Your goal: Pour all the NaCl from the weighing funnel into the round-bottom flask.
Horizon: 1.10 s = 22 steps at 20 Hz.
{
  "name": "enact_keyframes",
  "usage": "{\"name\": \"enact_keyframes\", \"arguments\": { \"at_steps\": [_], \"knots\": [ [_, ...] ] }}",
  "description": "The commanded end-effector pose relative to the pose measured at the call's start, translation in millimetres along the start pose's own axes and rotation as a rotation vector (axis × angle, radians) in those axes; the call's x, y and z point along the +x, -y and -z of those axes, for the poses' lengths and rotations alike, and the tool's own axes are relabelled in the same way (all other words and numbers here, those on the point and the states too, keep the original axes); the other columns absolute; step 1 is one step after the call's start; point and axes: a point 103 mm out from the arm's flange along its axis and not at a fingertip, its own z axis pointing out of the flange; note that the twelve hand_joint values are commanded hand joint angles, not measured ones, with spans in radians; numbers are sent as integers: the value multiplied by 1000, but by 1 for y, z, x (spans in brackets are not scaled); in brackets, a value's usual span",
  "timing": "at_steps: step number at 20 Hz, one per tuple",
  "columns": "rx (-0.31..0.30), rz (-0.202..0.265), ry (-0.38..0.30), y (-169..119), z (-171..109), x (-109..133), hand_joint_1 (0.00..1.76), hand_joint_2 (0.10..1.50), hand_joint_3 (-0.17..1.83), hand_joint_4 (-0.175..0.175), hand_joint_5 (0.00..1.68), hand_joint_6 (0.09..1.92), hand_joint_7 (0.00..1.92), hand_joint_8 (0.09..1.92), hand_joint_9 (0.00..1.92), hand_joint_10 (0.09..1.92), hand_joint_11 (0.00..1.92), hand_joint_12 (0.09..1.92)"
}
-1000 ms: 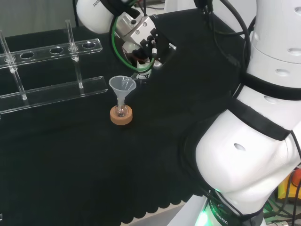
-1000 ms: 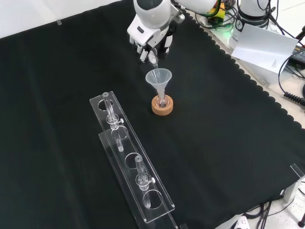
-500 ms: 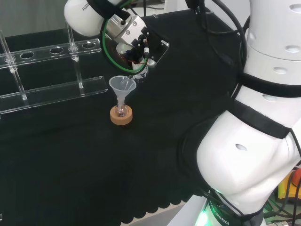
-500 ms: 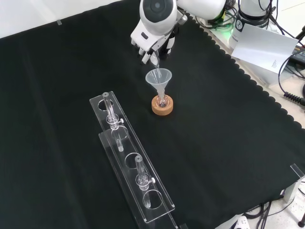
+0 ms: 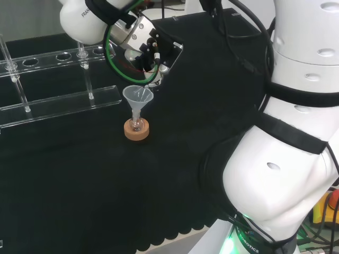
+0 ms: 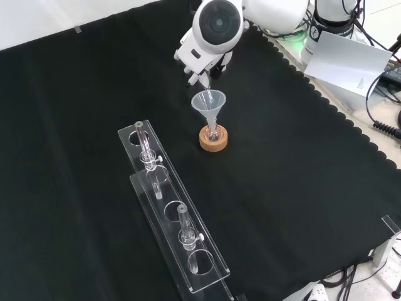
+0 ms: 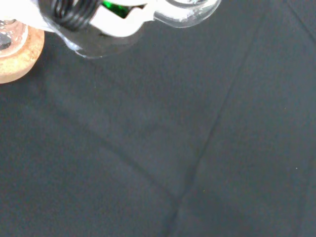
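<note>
One step is in hand, I judge: the pour itself. My hand (image 6: 202,58) hangs tilted above the clear funnel (image 6: 208,101) that sits in the neck of the round-bottom flask (image 6: 213,133), which stands upright on its cork ring (image 6: 213,141). My fingers (image 6: 192,73) are curled around the weighing funnel (image 6: 203,79), a slim clear piece whose spout slants down to the funnel's mouth (touching or just above, I cannot tell). Whether any NaCl has run through is too small to see, so emptying it fully is, I reckon, still left.
</note>
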Motion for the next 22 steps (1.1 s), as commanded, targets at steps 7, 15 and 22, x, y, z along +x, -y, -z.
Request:
{"name": "enact_keyframes", "arguments": {
  "at_steps": [7, 15, 22],
  "knots": [
    [15, -6, 100, 4, 15, 8, 1132, 770, 497, 66, 1209, 726, 1263, 424, 1478, 87, 1228, 753],
    [21, -14, 156, 5, 25, 14, 1131, 768, 502, 67, 1209, 728, 1264, 423, 1479, 87, 1227, 753],
    [32, -17, 204, 5, 29, 17, 1131, 766, 506, 68, 1209, 730, 1265, 423, 1479, 87, 1227, 752]
  ]
}}
